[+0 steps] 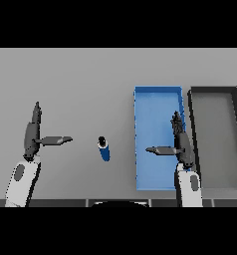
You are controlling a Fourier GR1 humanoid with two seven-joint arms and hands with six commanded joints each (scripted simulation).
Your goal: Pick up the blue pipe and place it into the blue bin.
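Note:
A short blue pipe (pixel 104 148) with a dark open end lies on the grey table, just left of centre. The blue bin (pixel 158 99) stands to its right, a shallow rectangular tray with nothing in it. My left hand (pixel 32 135) is at the left, fingers straight and thumb pointing toward the pipe, a clear gap away from it. My right hand (pixel 182 144) hovers over the blue bin's right side, fingers straight, thumb sticking out to the left. Neither hand holds anything.
A dark grey bin (pixel 215 91) sits right beside the blue bin, at the right edge of the table.

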